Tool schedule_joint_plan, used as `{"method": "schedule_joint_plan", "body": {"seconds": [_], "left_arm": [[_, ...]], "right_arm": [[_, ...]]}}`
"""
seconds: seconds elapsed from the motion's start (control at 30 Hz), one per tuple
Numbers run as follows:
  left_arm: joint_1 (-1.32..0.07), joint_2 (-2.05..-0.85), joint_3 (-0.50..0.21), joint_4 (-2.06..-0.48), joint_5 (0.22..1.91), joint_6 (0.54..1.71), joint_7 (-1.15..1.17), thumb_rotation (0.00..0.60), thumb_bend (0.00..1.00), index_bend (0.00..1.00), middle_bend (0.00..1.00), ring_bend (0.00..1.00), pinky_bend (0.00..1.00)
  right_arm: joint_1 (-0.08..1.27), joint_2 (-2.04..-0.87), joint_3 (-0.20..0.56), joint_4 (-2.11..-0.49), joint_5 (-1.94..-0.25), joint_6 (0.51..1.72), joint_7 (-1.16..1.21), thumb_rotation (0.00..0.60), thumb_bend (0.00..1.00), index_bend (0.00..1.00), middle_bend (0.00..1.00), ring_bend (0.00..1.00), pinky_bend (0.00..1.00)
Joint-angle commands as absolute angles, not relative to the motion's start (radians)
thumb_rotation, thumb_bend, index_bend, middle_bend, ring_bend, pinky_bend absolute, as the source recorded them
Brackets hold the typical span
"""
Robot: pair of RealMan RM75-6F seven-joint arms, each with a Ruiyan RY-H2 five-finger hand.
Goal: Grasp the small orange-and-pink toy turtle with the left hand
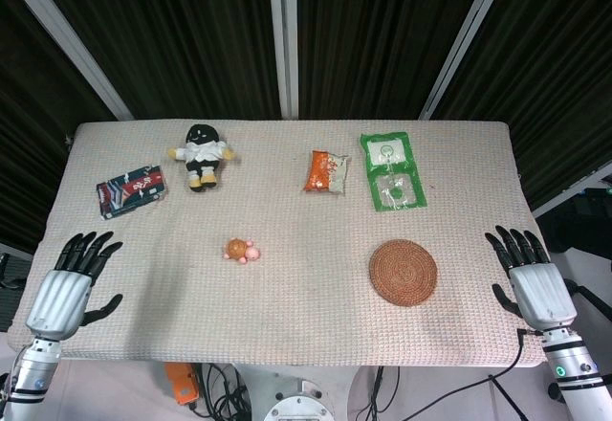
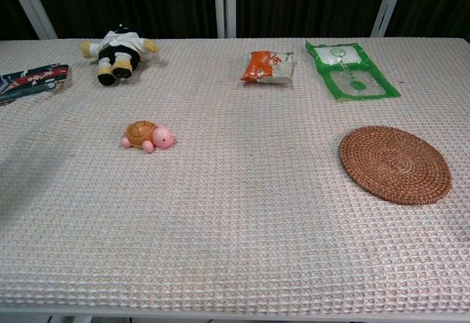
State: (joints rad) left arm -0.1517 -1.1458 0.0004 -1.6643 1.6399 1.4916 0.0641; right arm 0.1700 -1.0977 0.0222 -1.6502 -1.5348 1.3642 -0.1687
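Note:
The small toy turtle (image 1: 241,250) has an orange shell and a pink head and feet. It lies alone on the table, left of centre, and shows larger in the chest view as the turtle (image 2: 147,136), its head pointing right. My left hand (image 1: 69,285) hovers at the table's near-left corner, fingers spread and empty, well to the left of the turtle. At the near-right corner my right hand (image 1: 529,276) is likewise spread and holds nothing. Neither hand shows in the chest view.
A plush doll (image 1: 201,155) and a dark snack packet (image 1: 130,190) lie at the back left. An orange snack bag (image 1: 326,171) and a green packet (image 1: 390,169) lie at the back right. A woven round coaster (image 1: 403,272) sits near the right front.

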Motion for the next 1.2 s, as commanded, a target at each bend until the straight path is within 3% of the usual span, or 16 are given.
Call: {"method": "schedule_joint_plan", "body": {"seconds": [0.03,0.33,0.7,1.2], "left_arm": [[-0.152,-1.147,0.003,-1.667,1.639,1.489,0.065,0.6,0.21,0.14,0.07,0.0,0.0],[-0.168,-1.157,0.014,-1.671,1.651,1.454,0.06,0.6,0.22,0.14,0.07,0.0,0.0],[-0.276,-1.195,-0.026,-1.715,1.637,1.314,0.115,0.6,0.23,0.15,0.09,0.0,0.01],[-0.494,-1.395,-0.112,-1.674,1.522,1.049,0.204,0.6,0.24,0.16,0.12,0.0,0.01]], "right_arm": [[0.169,-1.095,0.021,-1.652,-1.538,1.367,-0.167,0.6,0.27,0.0,0.0,0.0,0.0],[0.162,-1.086,0.021,-1.654,-1.546,1.383,-0.157,0.6,0.27,0.0,0.0,0.0,0.0],[0.168,-1.077,0.028,-1.653,-1.538,1.374,-0.146,0.6,0.27,0.0,0.0,0.0,0.0],[0.165,-1.082,0.017,-1.634,-1.538,1.363,-0.128,0.6,0.27,0.0,0.0,0.0,0.0]]}}
